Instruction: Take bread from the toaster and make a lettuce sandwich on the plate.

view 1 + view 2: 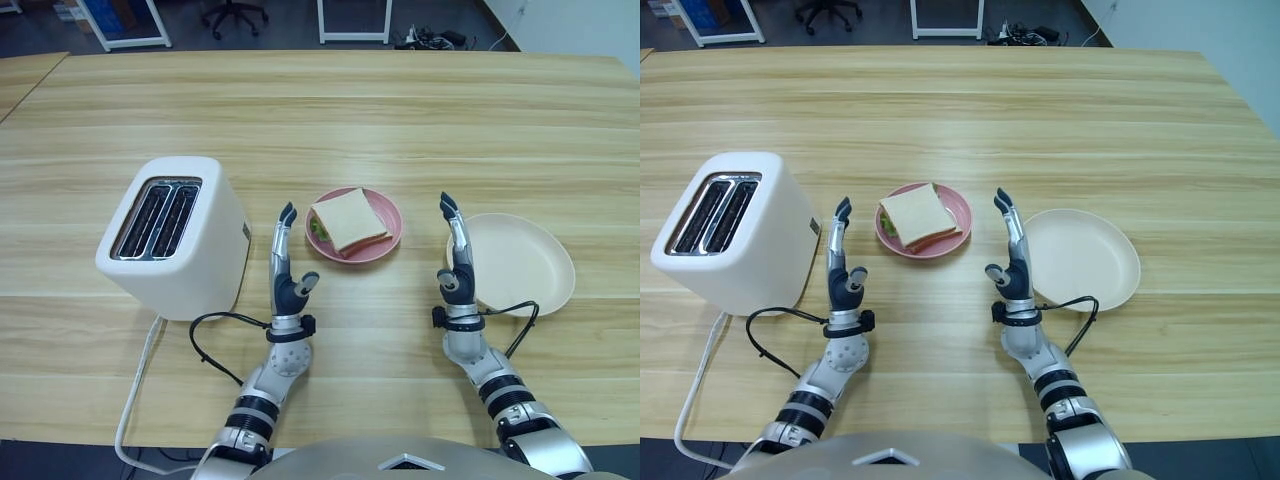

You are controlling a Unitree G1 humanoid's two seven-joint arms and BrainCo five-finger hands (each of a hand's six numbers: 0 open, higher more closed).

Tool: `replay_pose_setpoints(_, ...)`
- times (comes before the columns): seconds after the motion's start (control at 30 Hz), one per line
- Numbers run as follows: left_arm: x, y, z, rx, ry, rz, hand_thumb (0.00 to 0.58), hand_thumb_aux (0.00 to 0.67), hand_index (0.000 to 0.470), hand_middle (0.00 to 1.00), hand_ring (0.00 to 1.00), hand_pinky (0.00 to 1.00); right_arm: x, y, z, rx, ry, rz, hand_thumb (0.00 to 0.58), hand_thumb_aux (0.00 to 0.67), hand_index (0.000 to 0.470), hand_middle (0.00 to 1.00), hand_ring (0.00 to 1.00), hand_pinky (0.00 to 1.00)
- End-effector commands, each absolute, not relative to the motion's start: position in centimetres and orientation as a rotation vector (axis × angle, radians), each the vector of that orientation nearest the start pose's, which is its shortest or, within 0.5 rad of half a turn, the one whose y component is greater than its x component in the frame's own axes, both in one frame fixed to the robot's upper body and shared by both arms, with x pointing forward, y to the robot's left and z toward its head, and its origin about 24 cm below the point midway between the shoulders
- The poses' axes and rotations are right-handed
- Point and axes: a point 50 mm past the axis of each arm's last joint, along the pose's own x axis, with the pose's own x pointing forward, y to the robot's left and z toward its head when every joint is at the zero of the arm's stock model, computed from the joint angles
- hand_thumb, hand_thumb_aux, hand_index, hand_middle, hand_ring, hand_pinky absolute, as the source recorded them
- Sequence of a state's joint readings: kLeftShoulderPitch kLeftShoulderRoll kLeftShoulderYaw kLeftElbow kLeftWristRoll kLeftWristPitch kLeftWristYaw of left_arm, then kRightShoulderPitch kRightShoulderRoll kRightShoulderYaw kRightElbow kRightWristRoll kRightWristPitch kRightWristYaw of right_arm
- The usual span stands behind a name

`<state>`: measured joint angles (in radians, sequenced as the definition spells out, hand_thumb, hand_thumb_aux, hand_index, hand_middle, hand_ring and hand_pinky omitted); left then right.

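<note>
Flanking plate (388, 207) with sandwich (348, 222) | left hand (288, 288), right hand (458, 280): fingers (281, 245) open, empty | toaster (185, 262) leftward

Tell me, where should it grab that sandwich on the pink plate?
Probably its near edge, approached from the robot's side, pinching both slices together: the sandwich lies flat on the pink plate, and lettuce pokes out at its left edge.

I see bright, even light falling from overhead onto my surface (420, 130), with a pale sheen across its far boards. Shadows are soft and short: a faint one hugs the toaster (190, 260) at its base, and another rims the cream dish (530, 265).
</note>
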<state>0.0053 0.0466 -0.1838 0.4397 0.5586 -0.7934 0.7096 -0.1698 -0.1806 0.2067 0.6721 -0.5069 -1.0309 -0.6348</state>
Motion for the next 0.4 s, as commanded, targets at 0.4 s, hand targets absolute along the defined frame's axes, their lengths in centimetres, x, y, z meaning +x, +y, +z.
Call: replay_pose_setpoints(0.4,18.6,11.2,-0.4,0.188,-0.344,0.152,0.000,0.000,0.000,0.00,0.00,0.00,21.5,-13.8,0.3,-0.327,-0.533,0.058,0.000,0.000,0.000,0.00,0.00,0.00)
